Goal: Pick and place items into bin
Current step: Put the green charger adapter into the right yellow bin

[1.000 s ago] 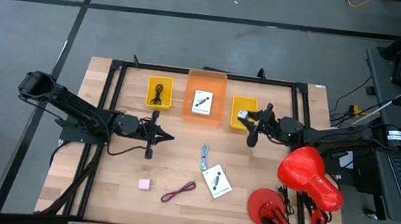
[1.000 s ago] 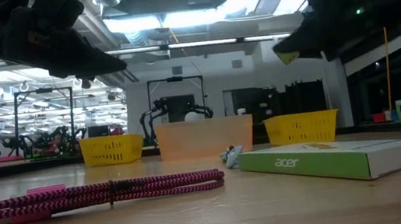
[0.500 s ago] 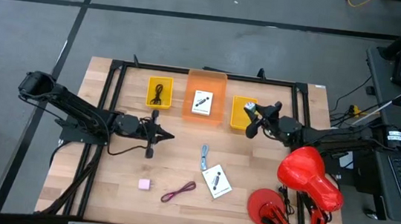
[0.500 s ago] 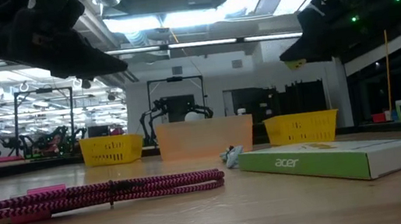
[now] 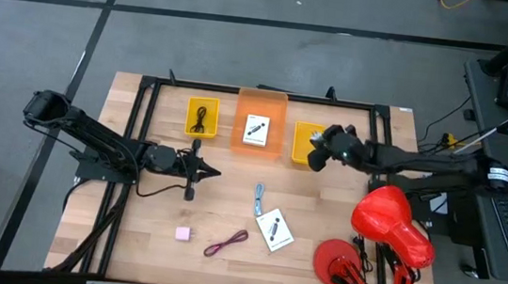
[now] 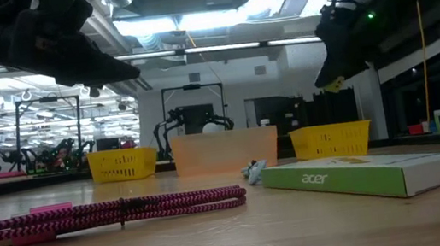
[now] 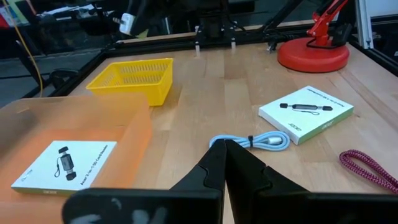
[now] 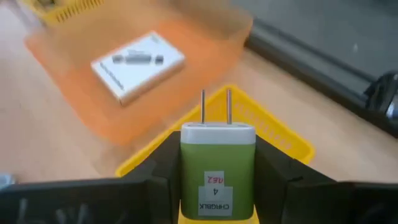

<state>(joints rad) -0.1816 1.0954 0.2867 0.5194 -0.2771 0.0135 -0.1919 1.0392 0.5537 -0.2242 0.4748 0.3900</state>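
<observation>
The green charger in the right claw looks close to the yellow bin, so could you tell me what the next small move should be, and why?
Probably lower a little and open. The right claw is shut on the green charger, prongs pointing away, with the right-hand yellow bin directly beyond it, so letting go there should drop it inside.

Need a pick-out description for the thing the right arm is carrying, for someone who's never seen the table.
Along the table's far edge stand three bins; look over the right-hand yellow bin. There the right gripper holds a green charger cube between its fingers. It is the only green item, with two metal prongs pointing outward.
</observation>
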